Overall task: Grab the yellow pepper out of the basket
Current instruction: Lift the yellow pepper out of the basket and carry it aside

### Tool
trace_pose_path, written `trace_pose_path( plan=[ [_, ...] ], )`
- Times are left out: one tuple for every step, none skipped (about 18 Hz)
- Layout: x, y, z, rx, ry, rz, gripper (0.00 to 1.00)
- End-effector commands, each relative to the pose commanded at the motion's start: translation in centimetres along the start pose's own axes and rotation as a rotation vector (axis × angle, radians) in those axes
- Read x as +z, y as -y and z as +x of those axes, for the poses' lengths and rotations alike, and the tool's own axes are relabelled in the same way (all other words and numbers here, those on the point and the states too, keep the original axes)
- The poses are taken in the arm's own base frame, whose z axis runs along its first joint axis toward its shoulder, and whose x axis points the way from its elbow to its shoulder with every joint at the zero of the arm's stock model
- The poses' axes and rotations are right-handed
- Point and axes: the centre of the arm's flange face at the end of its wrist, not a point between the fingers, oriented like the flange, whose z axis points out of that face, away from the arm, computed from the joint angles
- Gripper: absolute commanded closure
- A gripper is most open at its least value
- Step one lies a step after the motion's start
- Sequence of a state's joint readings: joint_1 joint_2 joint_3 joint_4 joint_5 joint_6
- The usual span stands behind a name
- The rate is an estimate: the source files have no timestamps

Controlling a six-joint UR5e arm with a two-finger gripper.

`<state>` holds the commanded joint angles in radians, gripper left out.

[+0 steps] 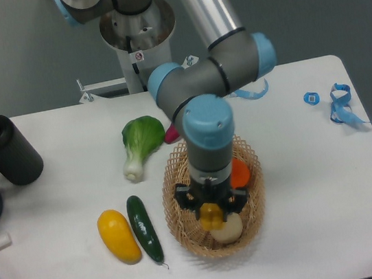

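Note:
The small yellow pepper (210, 214) hangs between the fingers of my gripper (211, 212), which is shut on it. It is lifted a little above the floor of the tan wicker basket (185, 240). A pale round onion-like vegetable (227, 230) lies just below the pepper inside the basket. An orange fruit (241, 172) rests at the basket's right side, partly hidden by my wrist.
A large smooth yellow fruit (118, 236) and a dark green cucumber (144, 229) lie left of the basket. A bok choy (138, 145) lies behind them. A black cylinder (9, 151) with red tulips stands at the far left. Blue items (338, 104) are at the right.

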<state>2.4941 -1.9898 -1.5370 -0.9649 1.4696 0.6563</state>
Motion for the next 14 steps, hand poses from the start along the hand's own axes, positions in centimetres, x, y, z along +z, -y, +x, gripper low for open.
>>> trace_pose_path(
  plan=[
    [-0.6, -0.6, -0.9, 0.020, 0.005, 0.000, 0.93],
    [-0.8, -1.3, -1.8, 0.041, 0.000, -0.011, 0.93],
    [-0.7, -2.1, -3.0, 0.058, -0.007, -0.028, 0.92],
    [-0.8, -2.8, -3.9, 0.084, -0.017, -0.042, 0.92],
    [-0.8, -3.6, -4.9, 0.110, -0.025, -0.054, 0.91],
    [-1.4, -4.3, -5.8, 0.133, -0.025, -0.056, 0.90],
    [-2.3, -5.2, -6.8, 0.145, -0.020, -0.056, 0.89],
    [-2.7, -6.1, -7.9, 0.155, -0.022, -0.062, 0.89],
    [-2.7, -6.9, -8.9, 0.173, -0.033, -0.073, 0.89],
    [-2.8, -7.9, -10.0, 0.192, -0.042, -0.083, 0.89],
    [-3.1, -9.2, -11.6, 0.209, -0.050, -0.091, 0.90],
    [-3.4, -10.0, -12.8, 0.216, -0.049, -0.093, 0.90],
    [-3.7, -10.6, -13.6, 0.221, -0.045, -0.092, 0.90],
    [-4.0, -11.1, -14.4, 0.227, -0.042, -0.092, 0.90]
  ],
)
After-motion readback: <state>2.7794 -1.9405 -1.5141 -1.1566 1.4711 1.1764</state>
